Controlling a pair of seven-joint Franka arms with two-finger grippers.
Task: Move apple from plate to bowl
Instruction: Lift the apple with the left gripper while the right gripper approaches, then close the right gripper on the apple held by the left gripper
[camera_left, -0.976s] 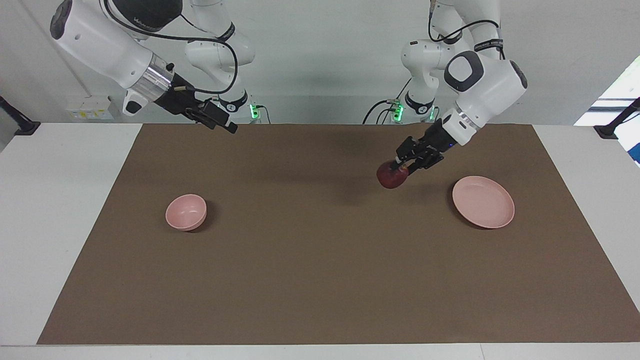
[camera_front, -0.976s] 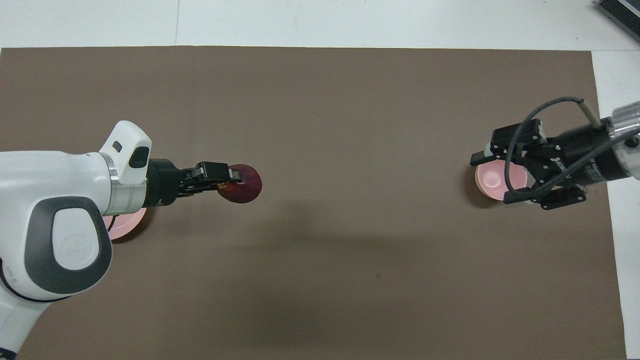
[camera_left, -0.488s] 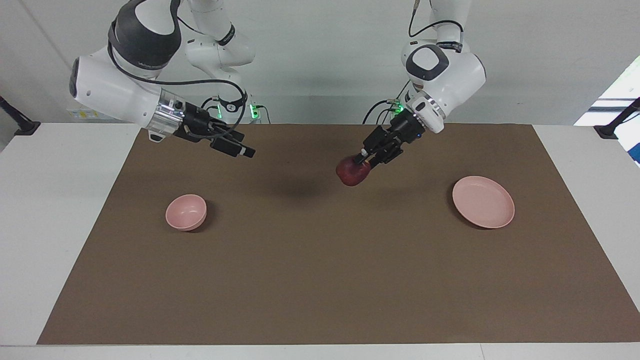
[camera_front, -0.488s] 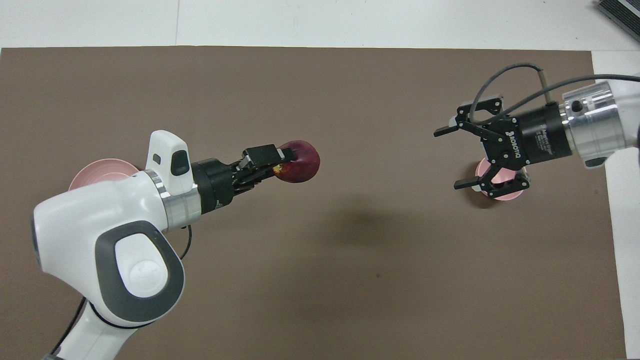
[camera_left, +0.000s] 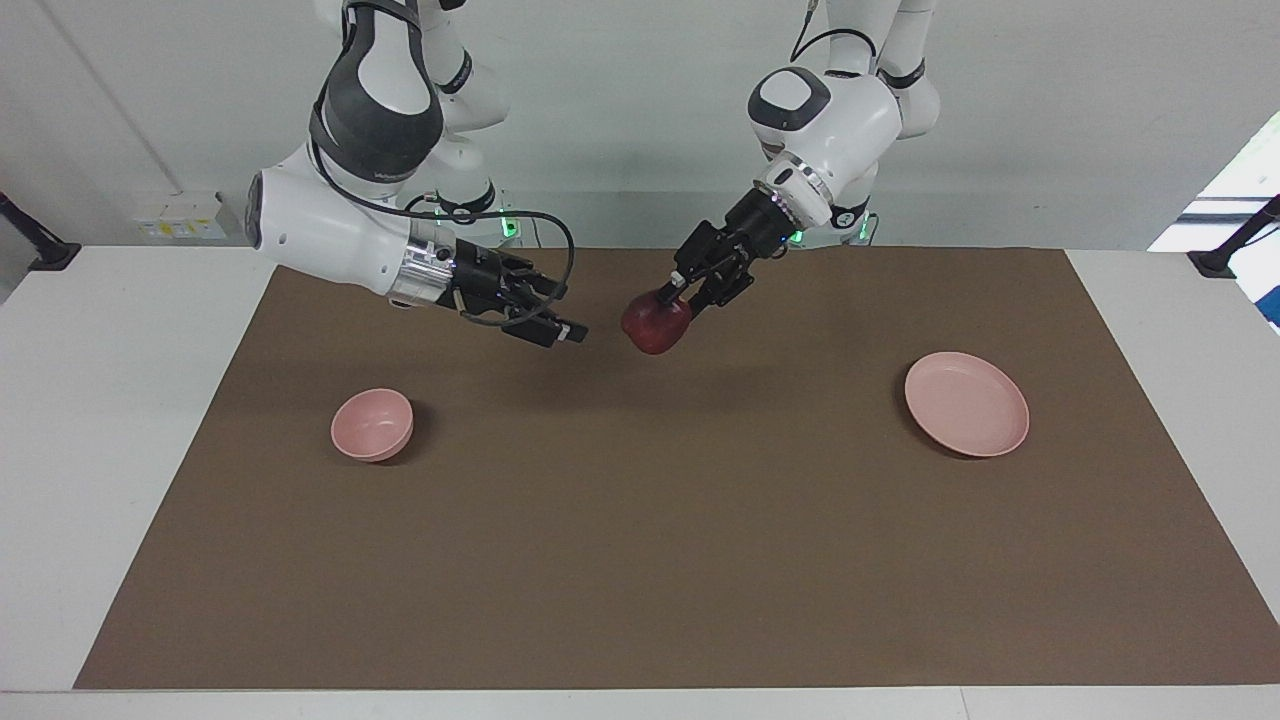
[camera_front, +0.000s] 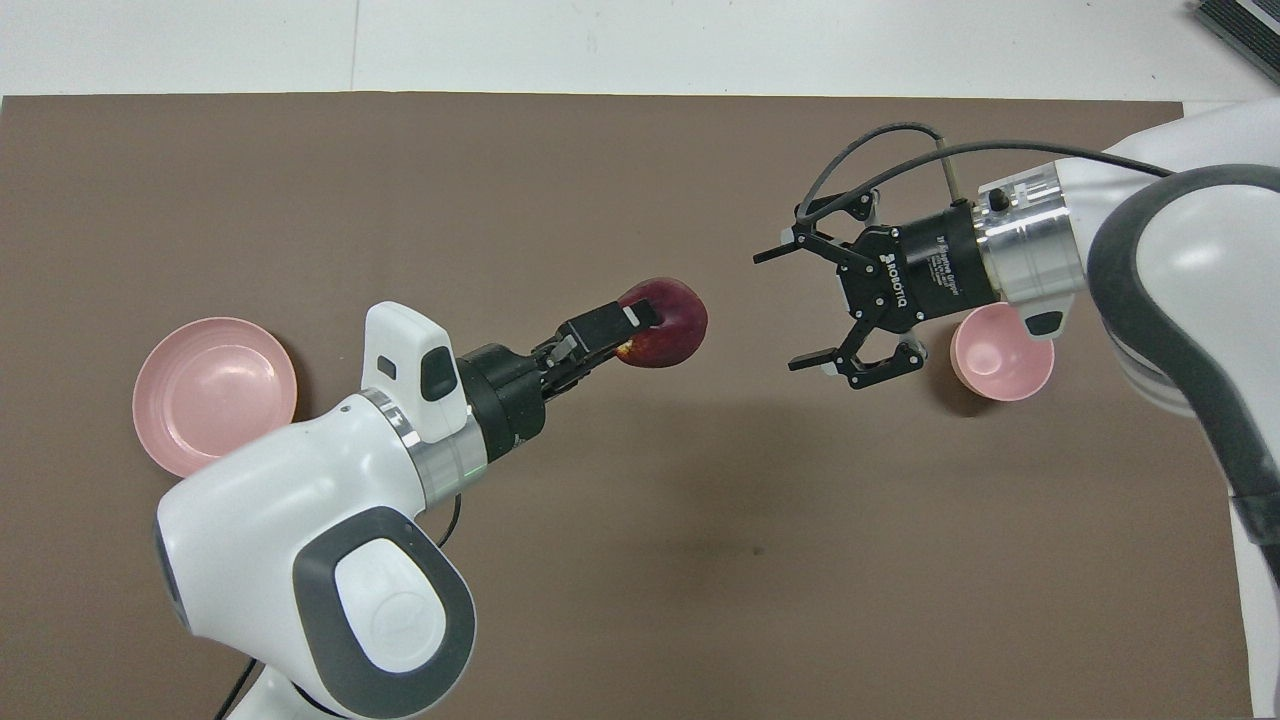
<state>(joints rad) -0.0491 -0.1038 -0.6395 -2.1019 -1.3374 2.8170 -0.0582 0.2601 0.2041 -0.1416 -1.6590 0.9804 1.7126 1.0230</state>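
Note:
My left gripper (camera_left: 668, 300) (camera_front: 640, 322) is shut on the dark red apple (camera_left: 655, 326) (camera_front: 672, 322) and holds it in the air over the middle of the mat. My right gripper (camera_left: 562, 335) (camera_front: 772, 312) is open and empty. It is also in the air, pointing at the apple with a small gap between them. The pale pink plate (camera_left: 966, 403) (camera_front: 215, 395) lies empty toward the left arm's end. The small pink bowl (camera_left: 372, 424) (camera_front: 1000, 352) stands empty toward the right arm's end, partly covered by the right wrist in the overhead view.
A brown mat (camera_left: 640, 560) (camera_front: 640, 600) covers most of the white table (camera_left: 120, 450). A dark object (camera_front: 1240, 30) lies at the table's corner farthest from the robots, toward the right arm's end.
My left gripper has carried the apple away from the plate toward the table's middle. My right gripper has moved in from over the bowl toward the apple, and its fingers show open.

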